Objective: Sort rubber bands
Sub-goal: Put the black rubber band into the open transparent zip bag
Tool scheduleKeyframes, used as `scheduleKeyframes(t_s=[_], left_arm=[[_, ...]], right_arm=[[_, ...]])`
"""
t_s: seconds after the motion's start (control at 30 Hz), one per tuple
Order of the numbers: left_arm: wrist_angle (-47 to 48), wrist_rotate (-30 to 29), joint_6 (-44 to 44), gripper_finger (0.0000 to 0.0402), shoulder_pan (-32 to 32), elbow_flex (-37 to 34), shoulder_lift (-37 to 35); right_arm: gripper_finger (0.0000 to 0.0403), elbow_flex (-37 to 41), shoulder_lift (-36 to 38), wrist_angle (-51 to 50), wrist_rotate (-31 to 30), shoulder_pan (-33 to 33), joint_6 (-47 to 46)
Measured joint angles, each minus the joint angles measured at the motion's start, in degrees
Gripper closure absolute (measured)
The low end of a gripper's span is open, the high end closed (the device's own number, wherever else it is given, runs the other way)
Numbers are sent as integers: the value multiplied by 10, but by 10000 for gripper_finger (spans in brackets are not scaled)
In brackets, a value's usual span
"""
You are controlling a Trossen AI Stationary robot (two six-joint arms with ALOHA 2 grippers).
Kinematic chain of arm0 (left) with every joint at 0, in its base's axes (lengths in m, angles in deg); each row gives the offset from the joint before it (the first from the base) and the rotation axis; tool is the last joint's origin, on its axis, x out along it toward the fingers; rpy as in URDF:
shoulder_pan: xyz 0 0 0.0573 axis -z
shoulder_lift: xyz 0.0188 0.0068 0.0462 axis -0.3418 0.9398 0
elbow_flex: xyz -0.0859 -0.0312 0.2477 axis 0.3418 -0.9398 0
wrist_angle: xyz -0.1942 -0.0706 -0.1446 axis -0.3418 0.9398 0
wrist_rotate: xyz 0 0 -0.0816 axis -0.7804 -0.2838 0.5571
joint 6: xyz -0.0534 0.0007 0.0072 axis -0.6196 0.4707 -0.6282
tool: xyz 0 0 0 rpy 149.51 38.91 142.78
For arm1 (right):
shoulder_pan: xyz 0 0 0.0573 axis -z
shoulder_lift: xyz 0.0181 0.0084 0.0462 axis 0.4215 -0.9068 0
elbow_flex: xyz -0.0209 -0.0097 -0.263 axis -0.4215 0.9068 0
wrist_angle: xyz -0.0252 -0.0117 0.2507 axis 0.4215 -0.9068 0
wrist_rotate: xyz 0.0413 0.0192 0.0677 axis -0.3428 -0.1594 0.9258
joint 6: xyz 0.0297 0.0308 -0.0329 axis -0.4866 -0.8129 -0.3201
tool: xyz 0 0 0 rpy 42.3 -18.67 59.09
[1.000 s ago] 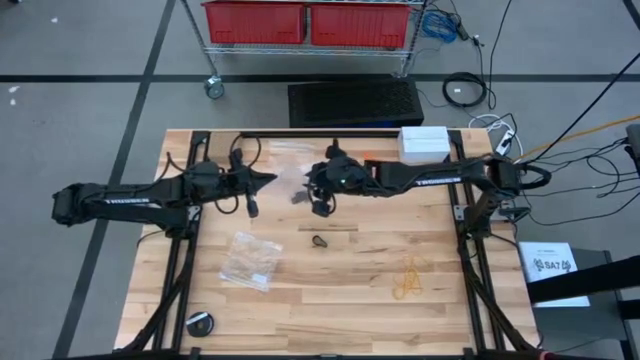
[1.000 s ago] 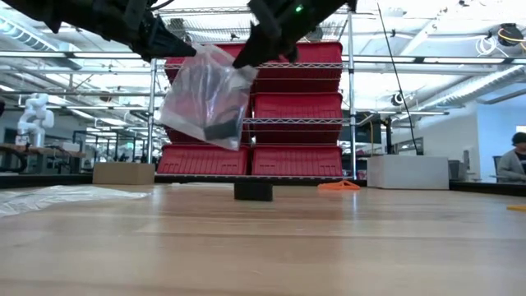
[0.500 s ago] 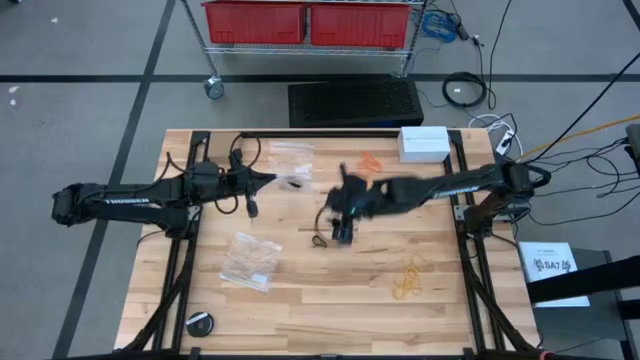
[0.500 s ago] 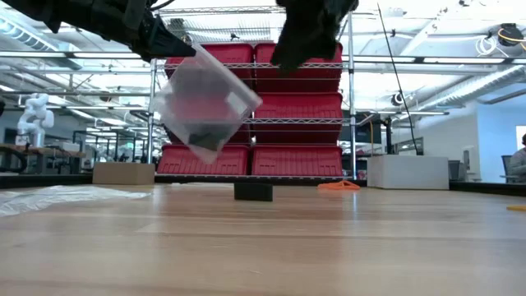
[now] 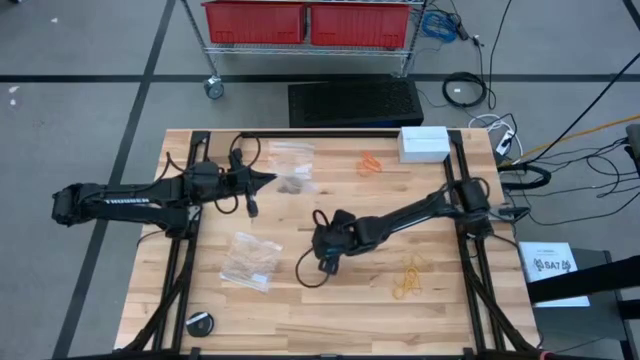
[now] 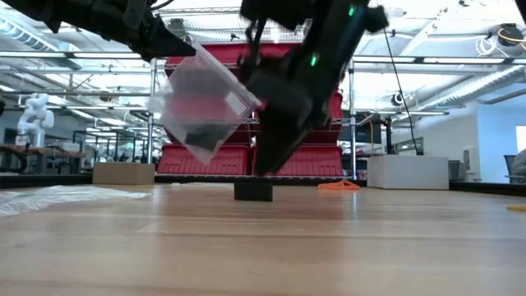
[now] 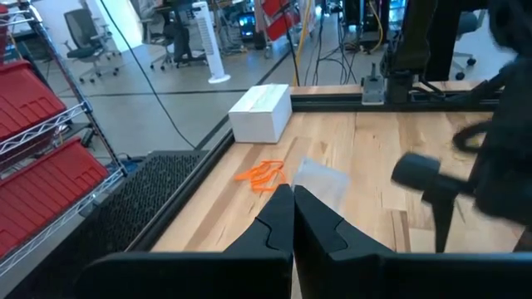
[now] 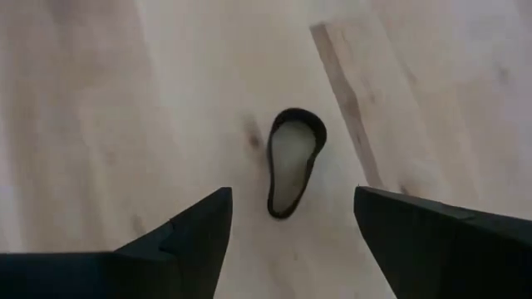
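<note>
A single black rubber band lay flat on the table, pinched into a teardrop loop, directly beneath the right end effector, whose fingers stood wide apart, empty. Orange rubber bands lay near the far edge, yellow-tan rubber bands toward the near right. The left end effector, closed, held a clear bag aloft.

Lettering on the left arm and a floor sheet is too small to read.
</note>
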Motion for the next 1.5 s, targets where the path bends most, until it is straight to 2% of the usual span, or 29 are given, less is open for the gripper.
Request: scheduleKeyframes(t_s=[0.1,0.2,0.27,0.37,0.4,0.5,0.73,0.87,1.17,1.5], left_arm=[[-1,0,0,401,0,0,0],[0,0,0,401,0,0,0],[0,0,0,401,0,0,0],[0,0,0,401,0,0,0],[1,0,0,401,0,0,0],[1,0,0,401,0,0,0],[1,0,0,401,0,0,0],[0,0,0,401,0,0,0],[-1,10,0,401,0,0,0],[0,12,0,401,0,0,0]], right_arm=[[169,0,-19,2,1,3,-2],[208,-1,-31,-2,2,3,-9],[260,-1,-32,-5,1,2,-9],[365,0,-25,-10,1,2,16],[383,1,-18,-16,-6,2,28],[390,-3,16,-20,-30,4,44],[400,-25,124,-34,-150,3,86],[401,-42,165,-20,-207,8,140],[402,-89,146,1,-212,52,232],[403,-128,114,-20,-175,86,250]])
